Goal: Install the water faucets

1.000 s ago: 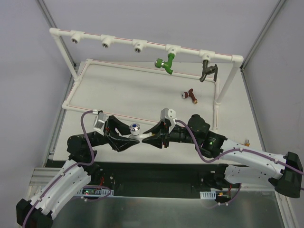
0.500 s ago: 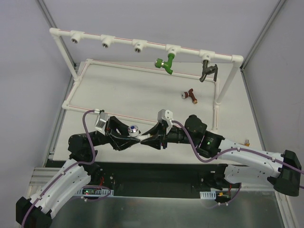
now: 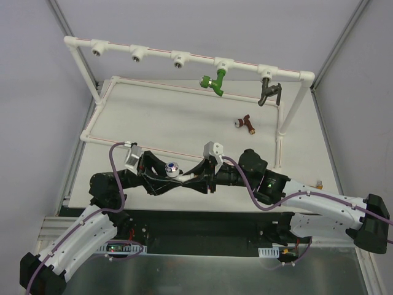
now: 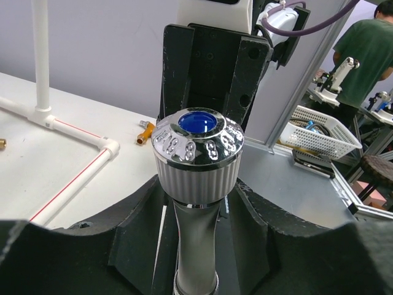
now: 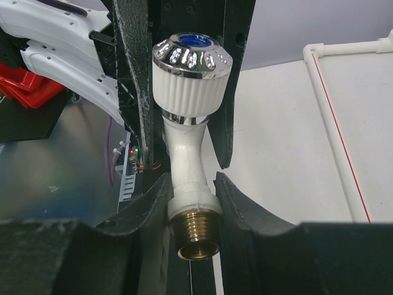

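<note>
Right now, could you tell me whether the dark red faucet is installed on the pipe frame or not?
Not installed: the dark red faucet lies on the table, apart from the white pipe frame.

Can't see white faucet (image 4: 198, 153) stem past btm edge, left wrist view. From top, can make out part of its body btwn left hand (image 3: 163, 180) & right hand (image 3: 191, 178). Can't ID tiny brass bit (image 3: 319, 182) by worktop (image 3: 172, 117) edge.
</note>
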`<act>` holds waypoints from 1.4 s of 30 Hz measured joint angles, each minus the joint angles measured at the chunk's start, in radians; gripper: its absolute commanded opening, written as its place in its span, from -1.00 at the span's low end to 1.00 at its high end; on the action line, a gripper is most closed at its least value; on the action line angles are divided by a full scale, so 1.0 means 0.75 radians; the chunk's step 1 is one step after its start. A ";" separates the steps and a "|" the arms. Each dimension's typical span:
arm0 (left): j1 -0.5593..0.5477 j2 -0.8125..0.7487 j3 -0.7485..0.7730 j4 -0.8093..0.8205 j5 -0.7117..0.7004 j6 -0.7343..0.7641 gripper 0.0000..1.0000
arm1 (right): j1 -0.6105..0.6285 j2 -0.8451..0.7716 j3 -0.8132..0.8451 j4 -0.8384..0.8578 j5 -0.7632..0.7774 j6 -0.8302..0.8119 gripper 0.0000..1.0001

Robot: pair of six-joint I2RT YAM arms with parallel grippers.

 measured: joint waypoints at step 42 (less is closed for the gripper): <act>-0.032 -0.233 0.232 -1.120 -0.875 0.267 -1.00 | -0.012 -0.188 0.594 -1.091 0.541 -0.237 0.75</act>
